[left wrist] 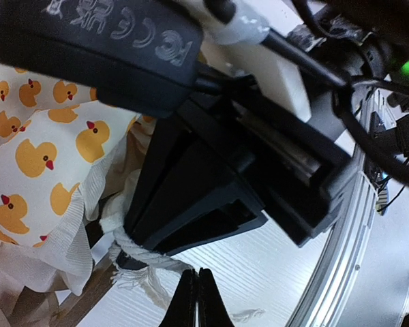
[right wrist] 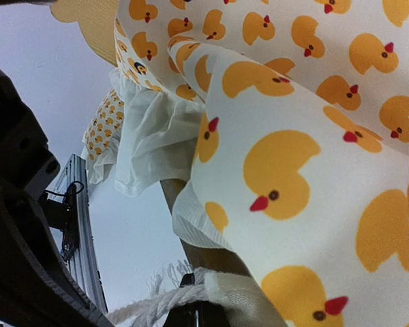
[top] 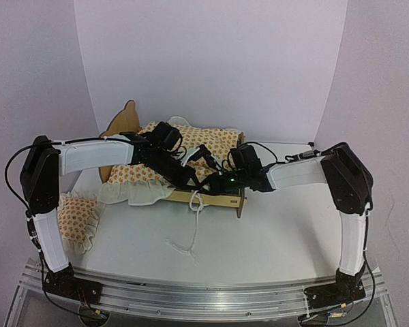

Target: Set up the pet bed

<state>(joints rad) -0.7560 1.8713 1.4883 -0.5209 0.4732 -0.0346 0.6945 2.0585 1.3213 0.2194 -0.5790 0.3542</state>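
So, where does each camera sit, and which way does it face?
Top external: above, behind the bases, facing down at the pet bed; left arm, right arm show.
Left wrist: on the left arm, facing its shut left end effector, white cord, duck cushion.
Right wrist: against the cushion, facing the headboard; right end effector barely shows.
Shared: cushion, cord.

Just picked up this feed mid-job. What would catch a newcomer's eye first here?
The duck-print cushion lies rumpled in the pet bed at mid-table, with the left arm and right arm converging low over it. Next come the scalloped headboard rising at the rear left and the matching pillow lying beside the left arm. A white cord trails from the bed's front rail onto the table.
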